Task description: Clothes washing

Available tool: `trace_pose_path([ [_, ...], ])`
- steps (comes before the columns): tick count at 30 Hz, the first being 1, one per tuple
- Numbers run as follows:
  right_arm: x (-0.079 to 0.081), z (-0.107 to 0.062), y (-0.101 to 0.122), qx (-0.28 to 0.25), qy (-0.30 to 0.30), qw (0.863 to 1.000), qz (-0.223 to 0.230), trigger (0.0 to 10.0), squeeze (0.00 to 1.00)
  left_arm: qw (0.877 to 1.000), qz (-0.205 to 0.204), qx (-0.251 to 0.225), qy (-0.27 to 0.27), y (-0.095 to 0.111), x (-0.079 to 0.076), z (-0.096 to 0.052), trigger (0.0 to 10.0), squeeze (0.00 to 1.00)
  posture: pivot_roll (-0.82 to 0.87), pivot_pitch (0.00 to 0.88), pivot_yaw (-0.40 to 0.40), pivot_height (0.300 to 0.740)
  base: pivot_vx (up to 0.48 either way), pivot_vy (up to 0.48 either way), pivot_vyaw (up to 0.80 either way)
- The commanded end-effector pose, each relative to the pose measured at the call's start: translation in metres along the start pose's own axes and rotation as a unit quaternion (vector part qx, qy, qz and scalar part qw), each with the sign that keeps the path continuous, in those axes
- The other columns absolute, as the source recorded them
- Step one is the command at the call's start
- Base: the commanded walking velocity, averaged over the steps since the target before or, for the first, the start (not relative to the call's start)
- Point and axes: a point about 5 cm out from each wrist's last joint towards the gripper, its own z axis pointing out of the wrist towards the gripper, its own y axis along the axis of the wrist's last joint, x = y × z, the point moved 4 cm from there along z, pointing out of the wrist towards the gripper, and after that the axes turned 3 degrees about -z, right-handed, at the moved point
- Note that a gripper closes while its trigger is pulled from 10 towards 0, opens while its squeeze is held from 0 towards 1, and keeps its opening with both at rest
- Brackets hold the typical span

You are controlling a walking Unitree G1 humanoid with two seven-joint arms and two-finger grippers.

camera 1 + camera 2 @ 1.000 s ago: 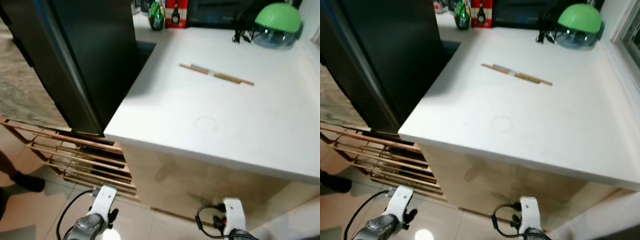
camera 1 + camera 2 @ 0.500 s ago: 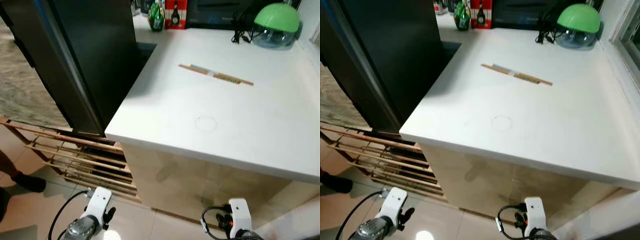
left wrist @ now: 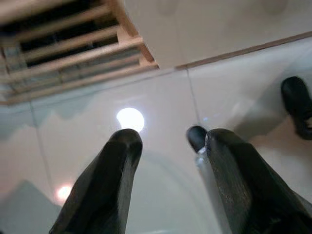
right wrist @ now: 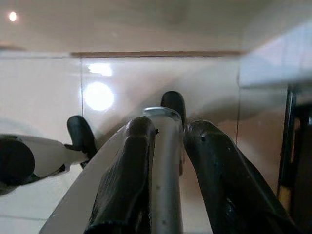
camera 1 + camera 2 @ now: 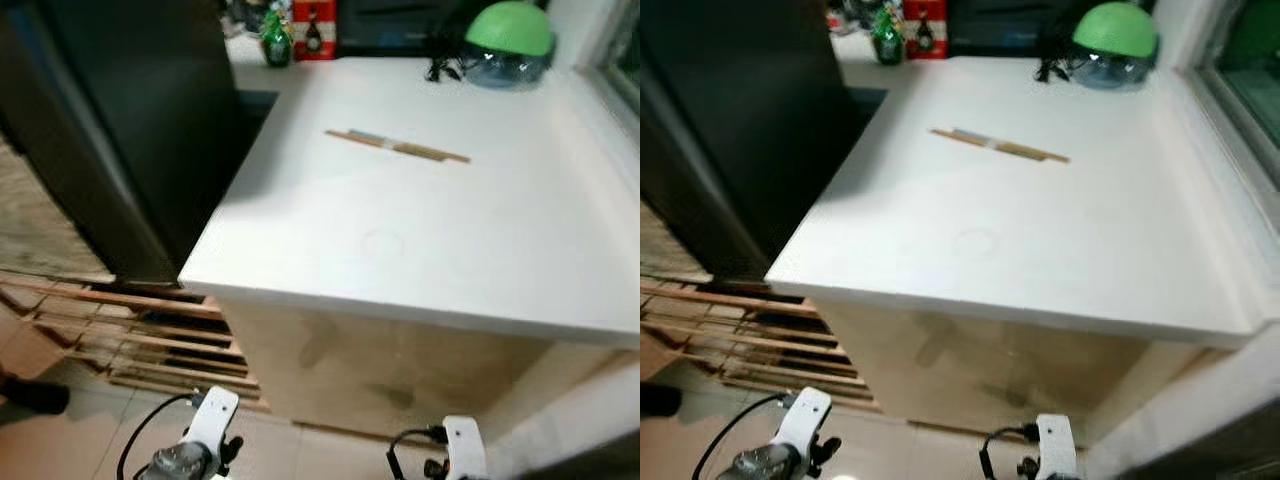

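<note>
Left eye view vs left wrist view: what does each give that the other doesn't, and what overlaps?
Left eye view adds the white countertop with the chopsticks lying on it, the green-domed appliance at its back, a green bottle, a red box and the black fridge beside the counter.
Left wrist view adds the left gripper, fingers apart and holding nothing, aimed down at the glossy floor tiles.
Shared: the wooden slatted rack and the beige cabinet front.
</note>
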Motion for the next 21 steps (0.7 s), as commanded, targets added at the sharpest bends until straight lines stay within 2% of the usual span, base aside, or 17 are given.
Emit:
trace_pose_path([
  [1, 0.004, 0.001, -0.010, 0.023, -0.004, 1.000, 0.016, 10.0, 0.00, 0.999, 0.040, 0.012, 0.021, -0.004, 0.008, -0.001, 10.0, 0.00, -0.07, 0.000, 0.098, 0.740, 0.000, 0.000, -0.79],
  [4, 0.006, 0.002, -0.010, 0.027, -0.008, 0.999, 0.021, 10.0, 0.00, 0.998, 0.042, 0.016, 0.032, -0.003, 0.011, -0.001, 10.0, 0.00, -0.07, 0.000, 0.102, 0.740, 0.000, 0.000, -0.79],
  [7, 0.008, 0.003, -0.006, 0.025, -0.011, 0.999, 0.027, 10.0, 0.00, 0.997, 0.071, 0.005, 0.031, 0.002, 0.013, -0.001, 10.0, 0.00, -0.08, 0.000, 0.112, 0.740, 0.000, 0.000, -0.79],
  [8, 0.009, 0.004, -0.004, 0.023, -0.011, 0.999, 0.027, 10.0, 0.00, 0.997, 0.073, -0.002, 0.036, 0.005, 0.014, -0.001, 10.0, 0.11, -0.08, 0.000, 0.117, 0.740, 0.000, 0.000, -0.79],
  [11, 0.010, 0.005, -0.002, 0.021, -0.013, 0.999, 0.025, 10.0, 0.00, 0.997, 0.059, -0.013, 0.046, 0.011, 0.017, -0.001, 10.0, 0.09, -0.09, 0.000, 0.126, 0.740, 0.000, 0.000, -0.79],
  [17, 0.011, 0.005, -0.001, 0.020, -0.015, 0.999, 0.026, 10.0, 0.00, 0.997, 0.073, -0.021, 0.034, 0.017, 0.020, -0.001, 10.0, 0.04, -0.12, 0.000, 0.138, 0.740, 0.000, 0.000, -0.78],
  [19, 0.010, 0.005, 0.001, 0.016, -0.015, 0.999, 0.026, 10.0, 0.00, 0.997, 0.047, -0.030, 0.052, 0.020, 0.032, -0.004, 10.0, 0.04, -0.13, 0.000, 0.140, 0.740, 0.000, 0.000, -0.78],
  [21, 0.010, 0.005, 0.002, 0.015, -0.015, 0.999, 0.027, 10.0, 0.00, 0.997, 0.034, -0.033, 0.057, 0.021, 0.036, -0.005, 10.0, 0.04, -0.13, 0.000, 0.144, 0.740, 0.000, 0.000, -0.78],
])
